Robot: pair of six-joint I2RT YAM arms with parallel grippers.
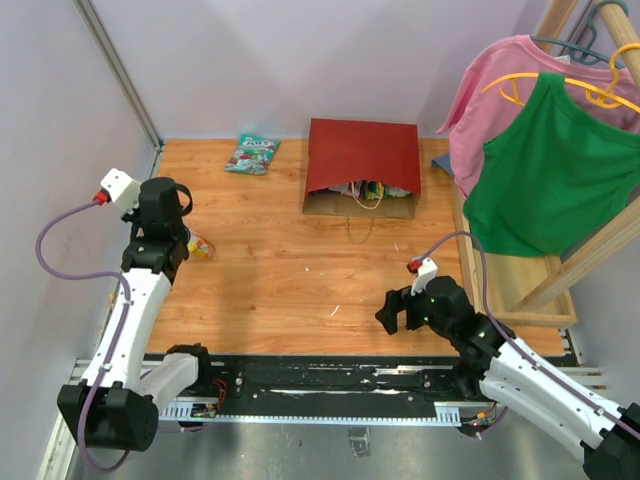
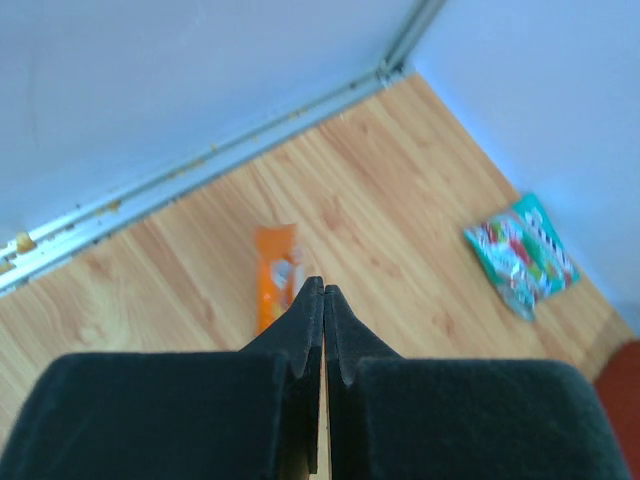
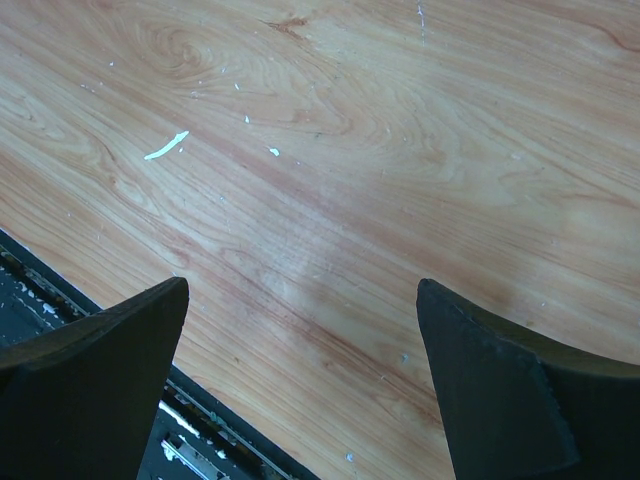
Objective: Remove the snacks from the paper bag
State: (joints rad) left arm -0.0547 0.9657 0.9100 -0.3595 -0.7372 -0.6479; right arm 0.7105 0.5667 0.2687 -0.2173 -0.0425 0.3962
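Over at the far edge, my bag (image 1: 362, 165) lies on its side, mouth toward me, snacks (image 1: 368, 190) poking out. Teal packet (image 2: 520, 252) and orange packet (image 2: 276, 275) lie loose outside it; I can't read their print. Left gripper (image 2: 323, 292) pinched closed, empty; right gripper (image 3: 300, 290) spread wide, empty.

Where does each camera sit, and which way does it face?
Top external: above and behind, looking down on the wooden table, the paper bag, the left arm and the right arm.
Left wrist: on the left arm, looking past its shut jaws at the orange packet and the teal packet.
Right wrist: on the right arm, looking down at the table between its wide-open jaws.
Shared: top external and left wrist both show those packets.
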